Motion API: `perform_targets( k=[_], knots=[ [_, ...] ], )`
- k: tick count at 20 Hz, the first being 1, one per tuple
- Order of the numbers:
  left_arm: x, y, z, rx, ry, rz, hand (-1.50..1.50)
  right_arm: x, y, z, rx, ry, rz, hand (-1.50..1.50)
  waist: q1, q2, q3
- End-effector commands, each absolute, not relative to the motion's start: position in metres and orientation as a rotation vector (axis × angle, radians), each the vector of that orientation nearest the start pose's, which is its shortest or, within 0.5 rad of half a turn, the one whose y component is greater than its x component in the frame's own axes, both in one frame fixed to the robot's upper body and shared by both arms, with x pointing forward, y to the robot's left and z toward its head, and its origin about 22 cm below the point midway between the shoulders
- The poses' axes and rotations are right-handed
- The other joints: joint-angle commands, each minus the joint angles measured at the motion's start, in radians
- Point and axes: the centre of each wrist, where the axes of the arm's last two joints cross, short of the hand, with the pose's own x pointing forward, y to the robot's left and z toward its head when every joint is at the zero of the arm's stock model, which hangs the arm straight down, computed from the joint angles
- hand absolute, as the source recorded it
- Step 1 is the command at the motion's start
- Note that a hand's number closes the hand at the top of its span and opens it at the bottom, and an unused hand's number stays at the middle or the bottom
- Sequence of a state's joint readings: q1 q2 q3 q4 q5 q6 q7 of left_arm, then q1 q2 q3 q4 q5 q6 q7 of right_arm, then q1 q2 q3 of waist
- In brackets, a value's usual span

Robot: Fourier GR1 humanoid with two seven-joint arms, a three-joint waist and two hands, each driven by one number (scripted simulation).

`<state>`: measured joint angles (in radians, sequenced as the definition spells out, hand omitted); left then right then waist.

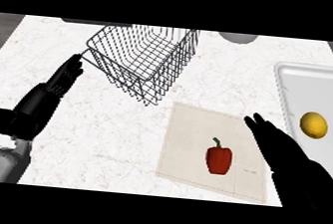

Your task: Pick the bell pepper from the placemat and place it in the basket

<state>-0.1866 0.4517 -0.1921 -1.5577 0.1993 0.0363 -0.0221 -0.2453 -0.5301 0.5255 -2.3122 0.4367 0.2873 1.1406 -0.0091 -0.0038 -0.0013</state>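
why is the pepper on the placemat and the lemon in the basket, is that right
Not quite: the lemon lies on the tray, not in the basket. The head view shows this. The pepper is on the placemat, as you said.

Bell pepper [219, 159] laid on placemat [196, 141], near counter's front. Basket [145, 57] set behind placemat, toward left. Tray [304, 91] placed right of placemat, lemon [314, 125] contained in it. Right hand [288, 154] positioned between pepper and tray; left hand [53, 91] positioned left of basket.

Bell pepper [219, 159] clear all round — basket [141, 59] apart.
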Motion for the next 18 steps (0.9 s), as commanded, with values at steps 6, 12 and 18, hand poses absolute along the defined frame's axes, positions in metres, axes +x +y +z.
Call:
perform_targets(
  k=[6, 12, 18],
  knots=[
    [0.277, 0.278, 0.057, 0.051, -1.696, -0.379, 0.00, 0.175, -0.161, 0.131, -0.789, -1.165, 0.900, -1.50, 0.009, 0.003, 0.002],
    [0.290, 0.269, 0.062, 0.029, -1.681, -0.364, 0.00, 0.208, -0.173, 0.090, -0.833, -1.149, 0.913, -1.50, 0.008, 0.005, 0.002],
    [0.256, 0.275, 0.045, 0.054, -1.685, -0.387, 0.00, 0.191, -0.178, 0.068, -0.827, -1.191, 0.928, -1.50, 0.010, 0.003, 0.002]
  ],
)
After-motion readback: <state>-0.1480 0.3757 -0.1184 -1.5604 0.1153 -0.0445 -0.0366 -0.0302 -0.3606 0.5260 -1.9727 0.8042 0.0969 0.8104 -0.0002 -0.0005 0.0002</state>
